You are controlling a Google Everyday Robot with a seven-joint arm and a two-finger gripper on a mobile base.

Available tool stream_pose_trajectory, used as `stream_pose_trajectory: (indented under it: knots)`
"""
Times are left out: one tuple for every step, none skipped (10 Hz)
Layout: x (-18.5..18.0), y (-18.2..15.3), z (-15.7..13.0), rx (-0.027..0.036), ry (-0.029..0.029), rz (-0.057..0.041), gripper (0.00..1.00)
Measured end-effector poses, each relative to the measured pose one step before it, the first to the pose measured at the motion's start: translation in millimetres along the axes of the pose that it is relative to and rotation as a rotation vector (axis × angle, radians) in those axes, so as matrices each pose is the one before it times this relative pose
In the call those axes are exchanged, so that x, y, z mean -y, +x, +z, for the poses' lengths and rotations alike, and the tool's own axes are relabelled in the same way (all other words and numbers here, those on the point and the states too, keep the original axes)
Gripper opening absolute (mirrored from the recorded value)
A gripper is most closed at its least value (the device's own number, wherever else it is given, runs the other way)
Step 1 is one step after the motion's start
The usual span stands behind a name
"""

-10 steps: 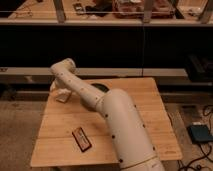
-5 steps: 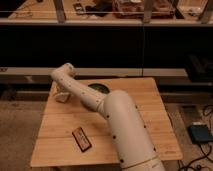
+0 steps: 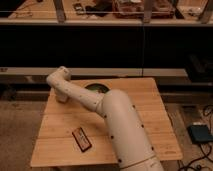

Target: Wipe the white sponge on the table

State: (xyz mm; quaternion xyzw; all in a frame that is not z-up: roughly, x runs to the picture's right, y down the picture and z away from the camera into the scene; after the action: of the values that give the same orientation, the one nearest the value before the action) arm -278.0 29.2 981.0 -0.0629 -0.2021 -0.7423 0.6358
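So, closest to the camera is the fat white arm point(image 3: 125, 135). It comes up from the bottom edge and reaches over the wooden surface point(image 3: 150, 110) toward the dark round dish point(image 3: 98, 88) at the far edge. I'll use that dish as my reference for everything else.

Well nearer the camera than the dish, and a little to its left in the picture, a small dark reddish block point(image 3: 81, 139) lies flat on the planks. It's clear of the arm. Off to the right of the dish and nearer, down on the floor, there's a blue-grey box point(image 3: 200, 134) with cables around it.

The arm passes right in front of the dish and covers its near rim. From there it bends at an elbow and drops down to the left of the dish, near the far left corner. The gripper point(image 3: 61, 94) is down there, low against the wood. Whether it's clamped on anything, I can't tell. The pale lump right under it is probably the white sponge point(image 3: 60, 100), touching the planks.

Beyond the dish there's a dark cabinet front point(image 3: 100, 47), with a cluttered counter point(image 3: 125, 10) on top.
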Motion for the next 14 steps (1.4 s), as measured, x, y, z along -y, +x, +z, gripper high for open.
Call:
stream_pose_trajectory:
  knots:
    - [0.49,-4.07,-3.60,0.01029,-0.01628,-0.00322,0.08]
    - [-2.45,-7.38,-5.90,0.02624,-0.00962,0.01108,0.01]
    - [-2.98,-3.78,-4.77,0.01402,-0.00351,0.01214,0.00]
    - [2.33,-5.95,-5.45,0.02341,0.01630,0.01272,0.00]
    - [6.33,-12.77,-8.79,0.03903,0.03045,0.00698,0.00]
    - [5.25,-24.37,-16.52,0.06359,0.04481,-0.00161,0.00]
    - [4.24,-22.36,-14.59,0.05005,0.03454,-0.01301,0.00]
    - [8.14,-33.85,-20.16,0.06371,0.04095,-0.03822,0.00]
    - [5.88,-34.02,-20.02,0.05603,0.03406,-0.05058,0.00]
    - [1.19,-20.17,-10.36,0.03153,0.01560,-0.02663,0.00]
    - [5.44,-19.48,-9.13,0.02820,0.01574,-0.03216,0.00]
    - [1.76,-5.16,-2.27,0.00729,0.00392,-0.00915,0.00]
    - [-0.71,0.18,0.54,0.00060,0.00023,0.00072,0.00]
    - [1.63,0.31,2.58,0.00324,0.00174,-0.00403,0.00]
